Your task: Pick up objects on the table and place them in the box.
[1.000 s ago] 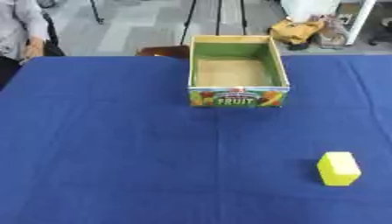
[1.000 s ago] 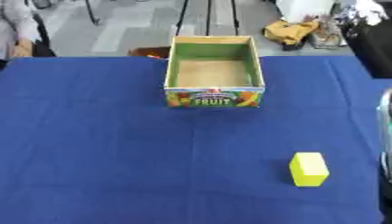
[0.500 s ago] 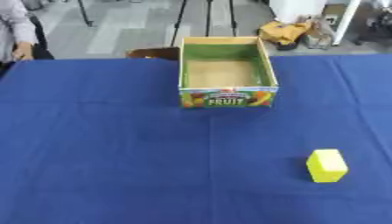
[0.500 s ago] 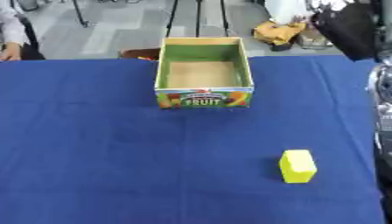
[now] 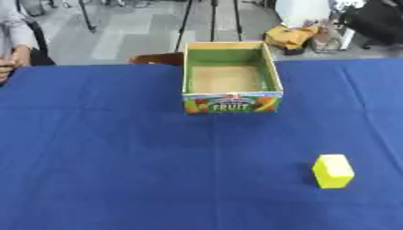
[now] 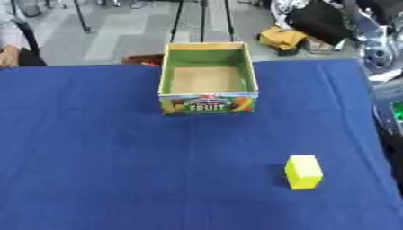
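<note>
A yellow block [image 5: 333, 170] lies on the blue tablecloth at the right, nearer to me than the box. The open cardboard box [image 5: 230, 102], green inside with "FRUIT" printed on its front, stands at the far middle of the table and holds nothing that I can see. My right arm [image 6: 379, 49], black with silver joints, comes in along the right edge of the right eye view. Its dark hand [image 6: 319, 21] hangs beyond the table's far right corner, well away from the block and box. My left hand shows in no view.
The blue table [image 5: 118, 157] fills most of the view. A person's sleeve and hand [image 5: 14, 42] show at the far left edge, touching nothing. Tripod legs [image 5: 212, 20], a yellow bag [image 5: 293, 35] and a brown chair back [image 5: 156, 59] stand on the floor behind the table.
The whole picture has shifted a little, so the camera moved. My right arm has come further into the upper right of the right eye view. Block and box stay put.
</note>
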